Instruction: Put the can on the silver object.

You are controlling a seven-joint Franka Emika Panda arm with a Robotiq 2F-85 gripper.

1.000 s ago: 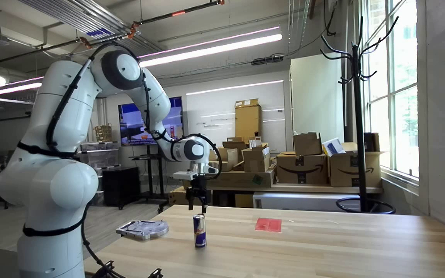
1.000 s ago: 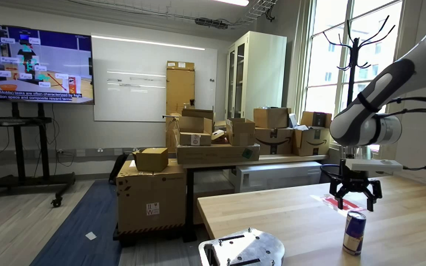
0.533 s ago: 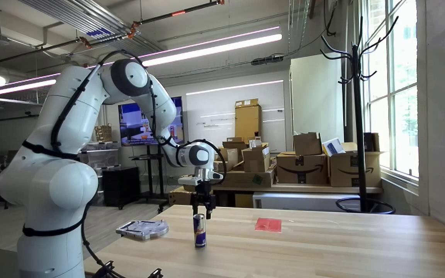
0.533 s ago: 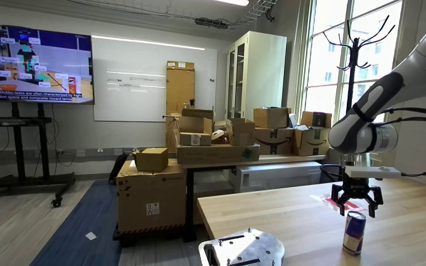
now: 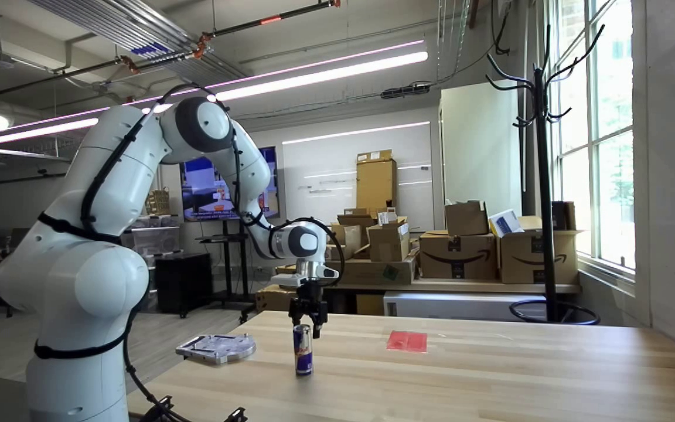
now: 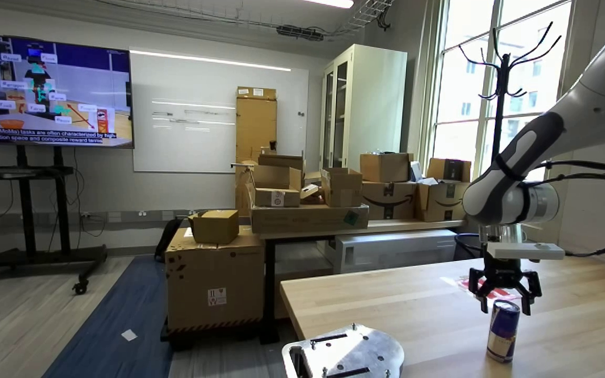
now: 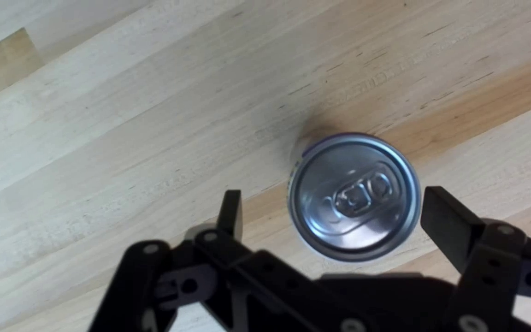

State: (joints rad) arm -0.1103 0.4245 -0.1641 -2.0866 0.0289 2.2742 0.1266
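Observation:
The can (image 5: 303, 351) stands upright on the wooden table, dark blue-purple with a pale band; it also shows in an exterior view (image 6: 503, 333). In the wrist view its silvery lid (image 7: 355, 198) lies between my fingers, closer to the right one. My gripper (image 6: 505, 311) is open, pointing down, with its fingertips at about the height of the can's top, one on each side; it is also in the wrist view (image 7: 332, 198). The silver object (image 5: 217, 347) is a flat metal plate with slots and screws at the table's edge, also in an exterior view (image 6: 350, 354), apart from the can.
A flat red item (image 5: 407, 341) lies on the table (image 5: 490, 375) beyond the can. Cardboard boxes (image 5: 457, 255) stand on a bench behind. A black coat stand (image 5: 545, 205) is by the window.
My gripper has come down toward the can and shifted right in an exterior view, so its fingers are now on either side of the can's top. The can and plate have not moved.

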